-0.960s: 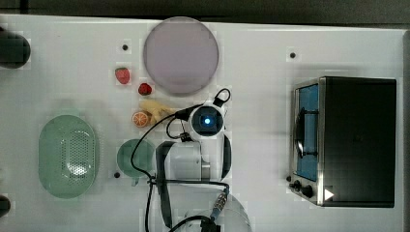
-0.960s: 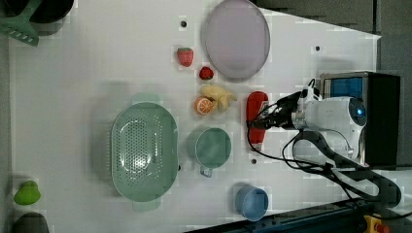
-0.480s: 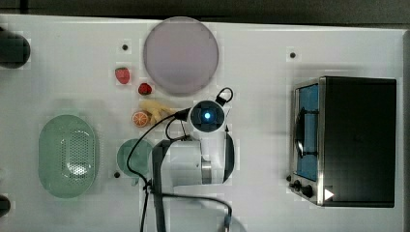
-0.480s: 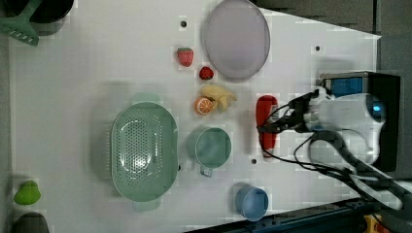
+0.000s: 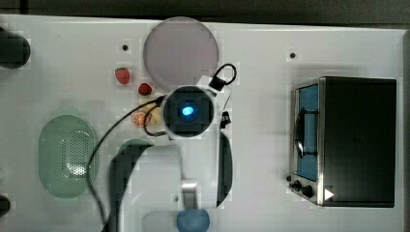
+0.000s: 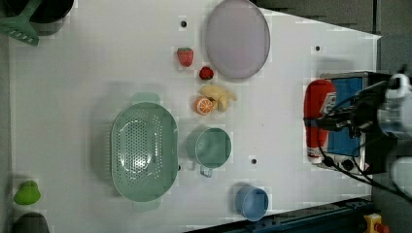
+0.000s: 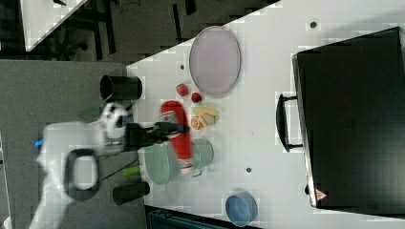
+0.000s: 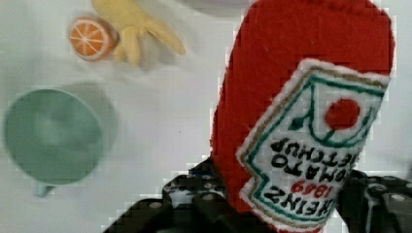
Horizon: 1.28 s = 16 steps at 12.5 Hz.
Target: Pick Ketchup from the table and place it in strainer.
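**Above the table, ketchup in the grip: carrying it across to the strainer**

Between the fingers, the ketchup [image 8: 301,121] is being pinched on both flanks near its middle, and in the left view it is hanging clear of the table [image 6: 87,87], lying level. I am holding the gripper [image 6: 335,121] steady on it and would not loosen anything yet. The strainer [image 6: 143,153] is lying well apart, beyond the green cup [image 6: 213,148]. I am aiming to carry the bottle high over that cup and over the orange slice [image 6: 204,105] and banana [image 6: 218,95] beside it. I am turning the bottle's length along the strainer's long oval; its cap end is, I think, blurred in the left view. Only low over the hollow am I planning to let go.
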Available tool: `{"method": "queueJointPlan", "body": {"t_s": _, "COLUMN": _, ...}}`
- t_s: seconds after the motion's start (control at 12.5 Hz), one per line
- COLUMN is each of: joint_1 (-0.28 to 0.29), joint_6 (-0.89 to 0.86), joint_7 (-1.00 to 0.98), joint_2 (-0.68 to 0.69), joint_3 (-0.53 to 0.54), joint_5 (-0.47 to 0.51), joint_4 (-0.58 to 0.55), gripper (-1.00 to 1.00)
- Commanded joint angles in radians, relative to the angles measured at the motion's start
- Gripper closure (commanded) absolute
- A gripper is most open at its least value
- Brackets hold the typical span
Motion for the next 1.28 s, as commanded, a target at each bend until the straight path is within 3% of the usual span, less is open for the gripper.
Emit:
{"method": "queueJointPlan", "body": {"t_s": 0.08, "joint_1": 0.031, "joint_6": -0.074, "joint_7": 0.207, "joint_2": -0.007, "joint_3": 0.110, "joint_5": 0.049, "joint_4": 0.031, "gripper": -0.22}}
{"method": "queueJointPlan", "body": {"t_s": 0.48, "joint_1": 0.051, "joint_6": -0.044, "joint_7": 0.578, "joint_2": 0.041, "joint_3": 0.325, "joint_5": 0.116, "joint_4": 0.061, "gripper": -0.22}}
{"method": "queueJointPlan", "body": {"t_s": 0.8, "joint_1": 0.058, "joint_6": 0.172, "joint_7": 0.866, "joint_2": 0.185, "joint_3": 0.474, "joint_5": 0.116, "joint_4": 0.061, "gripper": -0.22}}
{"method": "queueJointPlan", "body": {"t_s": 1.2, "joint_1": 0.101, "joint_6": 0.445, "joint_7": 1.019, "joint_2": 0.430, "joint_3": 0.541, "joint_5": 0.085, "joint_4": 0.058, "gripper": -0.22}}
{"method": "queueJointPlan", "body": {"t_s": 1.28, "joint_1": 0.112, "joint_6": 0.489, "joint_7": 1.031, "joint_2": 0.472, "joint_3": 0.534, "joint_5": 0.070, "joint_4": 0.058, "gripper": -0.31}}
